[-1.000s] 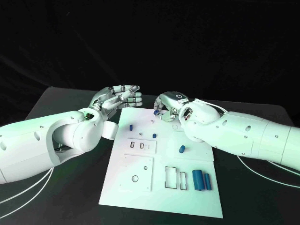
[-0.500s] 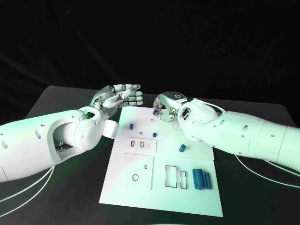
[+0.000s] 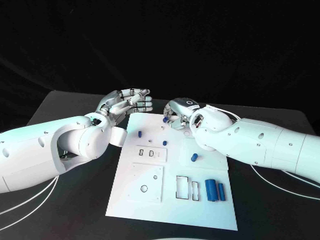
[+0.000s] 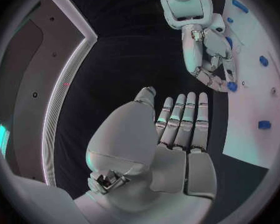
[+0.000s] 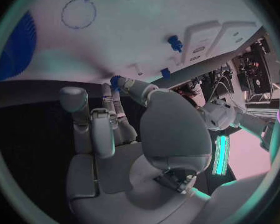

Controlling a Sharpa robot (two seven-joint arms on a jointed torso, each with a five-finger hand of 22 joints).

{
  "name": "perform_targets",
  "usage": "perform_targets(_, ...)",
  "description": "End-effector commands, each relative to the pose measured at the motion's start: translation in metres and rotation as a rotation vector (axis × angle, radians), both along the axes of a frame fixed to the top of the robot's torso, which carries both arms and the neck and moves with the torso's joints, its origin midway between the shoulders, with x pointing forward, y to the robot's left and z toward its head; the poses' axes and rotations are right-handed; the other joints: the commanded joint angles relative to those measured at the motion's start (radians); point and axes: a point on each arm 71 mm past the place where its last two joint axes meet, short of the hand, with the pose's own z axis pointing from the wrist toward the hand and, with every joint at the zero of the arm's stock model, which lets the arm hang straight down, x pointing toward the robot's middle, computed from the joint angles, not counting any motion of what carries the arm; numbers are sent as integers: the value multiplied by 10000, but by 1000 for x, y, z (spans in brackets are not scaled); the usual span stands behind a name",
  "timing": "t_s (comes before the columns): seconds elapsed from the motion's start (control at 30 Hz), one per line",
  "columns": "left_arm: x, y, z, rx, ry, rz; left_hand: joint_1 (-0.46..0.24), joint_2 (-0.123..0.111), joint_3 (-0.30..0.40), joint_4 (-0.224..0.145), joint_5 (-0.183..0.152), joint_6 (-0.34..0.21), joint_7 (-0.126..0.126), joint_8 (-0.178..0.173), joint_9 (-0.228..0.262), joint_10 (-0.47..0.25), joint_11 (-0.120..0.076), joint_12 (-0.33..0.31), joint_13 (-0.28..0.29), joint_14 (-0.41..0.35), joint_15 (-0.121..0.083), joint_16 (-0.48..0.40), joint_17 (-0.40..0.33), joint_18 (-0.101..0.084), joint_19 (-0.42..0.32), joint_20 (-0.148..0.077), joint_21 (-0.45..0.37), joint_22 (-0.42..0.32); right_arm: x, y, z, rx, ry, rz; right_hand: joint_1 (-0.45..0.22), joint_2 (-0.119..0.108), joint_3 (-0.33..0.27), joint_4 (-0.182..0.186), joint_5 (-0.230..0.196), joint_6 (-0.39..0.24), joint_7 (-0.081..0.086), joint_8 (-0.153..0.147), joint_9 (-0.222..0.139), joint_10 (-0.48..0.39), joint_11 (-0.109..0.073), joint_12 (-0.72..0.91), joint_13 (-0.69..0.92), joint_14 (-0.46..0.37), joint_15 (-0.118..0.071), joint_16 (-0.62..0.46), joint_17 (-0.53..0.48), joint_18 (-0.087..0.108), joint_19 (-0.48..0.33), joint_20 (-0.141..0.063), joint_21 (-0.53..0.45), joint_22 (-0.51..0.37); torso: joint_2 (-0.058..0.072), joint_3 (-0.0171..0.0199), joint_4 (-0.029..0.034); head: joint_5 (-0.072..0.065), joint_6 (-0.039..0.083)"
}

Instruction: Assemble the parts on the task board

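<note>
The white task board (image 3: 149, 200) lies in the middle of the black table. My right hand (image 3: 179, 113) hovers over the board's far edge and pinches a small blue part (image 3: 165, 120) at its fingertips; the same part (image 4: 231, 86) (image 5: 115, 80) shows in both wrist views. My left hand (image 3: 128, 103) is held beside the board's far left corner with its fingers (image 4: 185, 115) straight and side by side, holding nothing. On the board a blue peg (image 3: 140, 134), a second peg (image 3: 165, 143) and a small blue piece (image 3: 194, 158) are spread out, and two blue cylinders (image 3: 215, 191) lie near the right edge.
Rectangular slots (image 3: 187, 189) lie beside the cylinders, and a round hole (image 3: 144, 189) opens in the board's near left plate. Two small sockets (image 3: 151, 154) sit mid-board. Black table (image 3: 66, 220) surrounds the board; thin white cables (image 3: 30, 200) trail under my left arm.
</note>
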Motion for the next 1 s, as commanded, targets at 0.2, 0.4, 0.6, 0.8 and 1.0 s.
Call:
perform_targets(0.2, 1, 0, 1, -80, -31, -155, -48, -36, 46, 1, -44, -89, 920, 30, 11, -78, -14, 30, 6, -88, 9, 55, 12, -67, 54, -19, -36, -11, -3, -5, -1, -19, 128, 150, -115, -284, -427, 38, 300, -340, 17, -245, -130, -298, 37, 56, -47, 500, 91, -1, 202, 27, -87, 57, -78, -29, 2, 14, -6, -11, -20)
perform_targets(0.4, 2, 3, 0, -56, -17, -103, -62, -40, 62, 10, -54, -104, 922, 47, 13, -84, -12, 35, 6, -97, 10, 67, 14, -69, 55, -20, -37, -14, -10, -25, 0, 338, 276, -113, -46, -153, -455, 58, 507, -158, 27, -193, -139, -115, 20, 231, -3, 487, 78, -7, 158, 22, -62, 55, -43, 48, -15, 16, -40, 24, 2)
perform_targets(0.6, 2, 5, 0, -61, -34, -314, -209, -157, 77, 84, -180, -227, 958, 148, 20, -164, 15, 51, 3, -204, 38, 119, 16, -98, 19, -21, -71, -45, -26, -62, 11, 1460, 651, -668, -155, -96, -489, 214, 790, 46, -106, -77, -56, 606, -159, 706, 196, 491, -57, 18, 164, 6, 33, -47, 61, 220, -53, 42, -110, -25, -32)
perform_targets(0.8, 2, 5, 1, -132, -155, -531, -579, -249, -26, 358, -430, -386, 992, 399, 57, -240, 38, 126, 6, -344, 61, 254, 29, -128, 9, -28, -99, -88, -32, -102, 20, 1647, 1977, -1330, -715, -513, -1353, 674, 936, -233, -257, -89, 244, 1413, -418, 1790, 951, 398, -260, -142, -175, 75, -218, -222, -357, -146, -135, 87, -225, -88, 5)
perform_targets(1.0, 2, 4, 1, -161, -178, -611, -588, -253, -32, 366, -469, -400, 993, 419, 60, -246, 40, 133, 6, -354, 62, 265, 30, -129, 11, -28, -99, -90, -24, -132, 19, 1244, 2685, -1973, -223, -460, -3073, 947, 1545, -695, -405, -171, 531, 485, -652, 6260, 4579, 590, -444, 314, 603, -71, 185, -434, 66, 633, -181, 123, -263, -118, 33)
